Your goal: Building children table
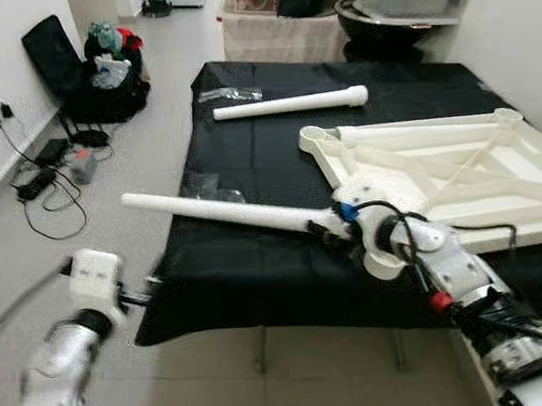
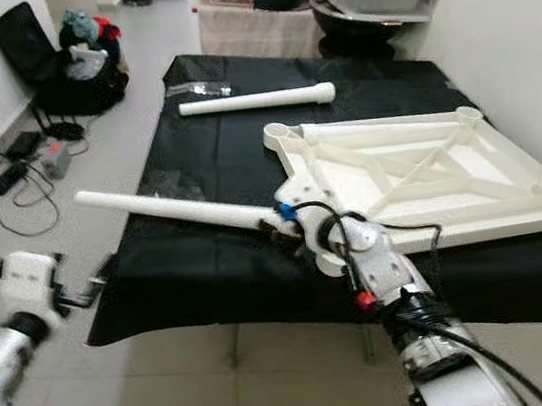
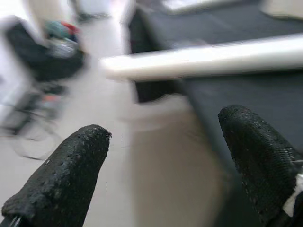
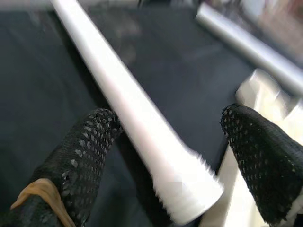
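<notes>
So the right gripper [image 1: 327, 225] is hovering at the near edge of the black-covered table [image 1: 260, 265] with a long white table leg [image 1: 222, 213] lying between its fingers; the wrist view shows the two black fingers [image 4: 78, 165] spread wide on either side of the leg's threaded end, with gaps on both sides, so I'd say it's open around the leg rather than clamped on it; whether the leg is resting on something under the gripper I can't tell. The leg is sticking out leftward past the table edge, thin tip over the floor, threaded end pointing toward the tabletop [image 1: 467, 160], which is lying upside down on the right with its ribs and corner sockets facing up; my guess is that's so the legs can be screwed straight into those sockets, and the nearest-left socket [image 1: 314, 137] is sitting right under the gripper. A second leg [image 1: 290, 105] is lying farther back on the cloth, well apart, next to a small clear plastic bag [image 1: 230, 95]. The left gripper [image 3: 161, 161] is open wide and empty, hanging low off the near-left corner of the table. No brands or readable writing anywhere; too blurry for that.
</notes>
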{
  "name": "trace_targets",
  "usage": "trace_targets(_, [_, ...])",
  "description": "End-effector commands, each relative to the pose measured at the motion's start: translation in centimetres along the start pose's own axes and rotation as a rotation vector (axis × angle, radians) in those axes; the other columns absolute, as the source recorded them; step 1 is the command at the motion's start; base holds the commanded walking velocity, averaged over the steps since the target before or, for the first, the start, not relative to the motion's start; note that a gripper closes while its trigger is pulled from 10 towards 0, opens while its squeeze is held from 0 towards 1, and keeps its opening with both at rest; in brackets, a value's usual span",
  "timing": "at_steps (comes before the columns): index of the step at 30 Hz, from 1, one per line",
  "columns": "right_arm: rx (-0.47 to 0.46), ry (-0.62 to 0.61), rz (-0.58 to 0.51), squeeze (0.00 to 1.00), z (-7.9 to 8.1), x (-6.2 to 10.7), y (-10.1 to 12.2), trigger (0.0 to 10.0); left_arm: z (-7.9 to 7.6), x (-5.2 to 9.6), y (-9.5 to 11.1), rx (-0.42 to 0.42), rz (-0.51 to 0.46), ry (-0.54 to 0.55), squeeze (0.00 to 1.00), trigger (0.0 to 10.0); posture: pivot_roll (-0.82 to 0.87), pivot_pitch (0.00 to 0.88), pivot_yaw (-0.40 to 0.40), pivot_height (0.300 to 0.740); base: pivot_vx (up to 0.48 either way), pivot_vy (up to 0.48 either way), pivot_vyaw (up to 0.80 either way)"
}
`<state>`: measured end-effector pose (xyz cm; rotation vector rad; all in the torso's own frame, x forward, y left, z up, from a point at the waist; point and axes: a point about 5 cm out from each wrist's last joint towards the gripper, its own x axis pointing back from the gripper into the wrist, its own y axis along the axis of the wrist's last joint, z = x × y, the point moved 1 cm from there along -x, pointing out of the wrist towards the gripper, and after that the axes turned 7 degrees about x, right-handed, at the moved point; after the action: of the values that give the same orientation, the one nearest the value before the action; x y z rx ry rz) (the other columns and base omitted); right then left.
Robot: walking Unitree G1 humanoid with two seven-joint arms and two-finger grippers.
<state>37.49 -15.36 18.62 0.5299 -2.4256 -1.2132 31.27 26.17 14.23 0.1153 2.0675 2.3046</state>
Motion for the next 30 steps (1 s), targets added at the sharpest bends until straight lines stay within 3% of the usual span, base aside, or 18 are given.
trace_targets(1, [0.054, -0.223, -0.287, 0.00, -8.7, 2.1, 9.4, 10.0, 7.6, -0.4, 7.8, -0.107, -0.165, 0.162, 0.01, 10.0, 0.15, 0.000, -0.149, 0.740, 0.000, 0.000, 0.00])
trace_targets(2, [0.054, -0.223, -0.287, 0.00, -8.7, 2.1, 9.4, 10.0, 7.6, -0.4, 7.8, -0.107, -0.165, 0.162, 0.01, 10.0, 0.15, 0.000, -0.149, 0.740, 0.000, 0.000, 0.00])
trace_targets(3, [0.033, -0.361, -0.450, 0.00, -12.9, 4.7, 13.9, 10.0, 10.3, 0.2, 15.2, -0.115, -0.362, 0.215, 0.01, 10.0, 0.17, 0.000, -0.153, 0.740, 0.000, 0.000, 0.00])
trace_targets(4, [0.033, -0.361, -0.450, 0.00, -12.9, 4.7, 13.9, 10.0, 10.3, 0.2, 15.2, -0.115, -0.362, 0.215, 0.01, 10.0, 0.17, 0.000, -0.153, 0.740, 0.000, 0.000, 0.00])
trace_targets(5, [0.020, -0.489, -0.579, 0.00, -15.9, 7.3, 17.0, 10.0, 11.2, 1.5, 21.6, -0.122, -0.560, 0.230, 0.01, 10.0, 0.16, 0.000, -0.142, 0.740, 0.000, 0.000, 0.00])
trace_targets(6, [-0.003, -0.581, -0.696, 0.00, -17.5, 9.6, 19.1, 10.0, 10.6, 2.7, 26.0, -0.138, -0.714, 0.193, 0.02, 10.0, 0.16, 0.000, -0.125, 0.740, 0.000, 0.000, 0.00])
trace_targets(7, [-0.003, -0.581, -0.696, 0.00, -17.5, 9.6, 19.1, 10.0, 10.6, 2.7, 26.0, -0.138, -0.714, 0.193, 0.02, 10.0, 0.16, 0.000, -0.125, 0.740, 0.000, 0.000, 0.00])
trace_targets(9, [-0.011, -0.683, -0.813, 0.00, -18.6, 12.0, 20.9, 10.0, 8.6, 3.6, 29.3, -0.190, -0.847, 0.126, 0.06, 10.0, 0.14, 0.000, -0.109, 0.740, 0.000, 0.000, 0.00])
trace_targets(11, [-0.011, -0.683, -0.813, 0.00, -18.6, 12.0, 20.9, 10.0, 8.6, 3.6, 29.3, -0.190, -0.847, 0.126, 0.06, 10.0, 0.14, 0.000, -0.109, 0.740, 0.000, 0.000, 0.00])
trace_targets(12, [0.052, -0.731, -0.872, 0.00, -19.1, 14.2, 22.4, 10.0, 6.8, 4.4, 31.9, -0.256, -0.945, 0.070, 0.09, 10.0, 0.14, 0.000, -0.115, 0.740, 0.000, 0.000, 0.00])
trace_targets(14, [0.052, -0.731, -0.872, 0.00, -19.1, 14.2, 22.4, 10.0, 6.8, 4.4, 31.9, -0.256, -0.945, 0.070, 0.09, 10.0, 0.14, 0.000, -0.115, 0.740, 0.000, 0.000, 0.00])
trace_targets(16, [0.189, -0.836, -0.966, 0.00, -20.1, 19.1, 25.3, 10.0, 5.3, 7.2, 37.5, -0.287, -1.152, 0.021, 0.24, 10.0, 0.13, 0.000, -0.089, 0.740, 0.000, 0.000, 0.00])
trace_targets(18, [0.224, -0.868, -0.998, 0.00, -20.5, 20.8, 26.2, 10.0, 5.2, 8.1, 39.0, -0.296, -1.203, 0.005, 0.24, 10.0, 0.13, 0.000, -0.089, 0.740, 0.000, 0.000, 0.00])
trace_targets(23, [0.221, -0.950, -1.052, 0.00, -20.2, 22.6, 25.9, 10.0, 4.0, 5.5, 35.4, -0.241, -1.114, -0.077, 0.31, 10.0, 0.11, 0.000, -0.074, 0.740, 0.000, 0.000, 0.00])
trace_targets(24, [0.179, -0.962, -1.034, 0.00, -20.0, 22.1, 24.7, 10.0, 3.6, 4.1, 32.8, -0.211, -1.044, -0.095, 0.39, 10.0, 0.09, 0.000, -0.070, 0.740, 0.000, 0.000, 0.00])
trace_targets(25, [0.179, -0.962, -1.034, 0.00, -20.0, 22.1, 24.7, 10.0, 3.6, 4.1, 32.8, -0.211, -1.044, -0.095, 0.39, 10.0, 0.09, 0.000, -0.070, 0.740, 0.000, 0.000, 0.00])
trace_targets(28, [0.059, -0.961, -0.936, 0.00, -18.8, 19.6, 20.2, 10.0, 2.4, 2.1, 27.3, -0.140, -0.907, -0.128, 0.41, 10.0, 0.10, 0.000, -0.075, 0.740, 0.000, 0.000, 0.00])
trace_targets(30, [0.059, -0.961, -0.936, 0.00, -18.8, 19.6, 20.2, 10.0, 2.4, 2.1, 27.3, -0.140, -0.907, -0.128, 0.41, 10.0, 0.10, 0.000, -0.075, 0.740, 0.000, 0.000, 0.00])
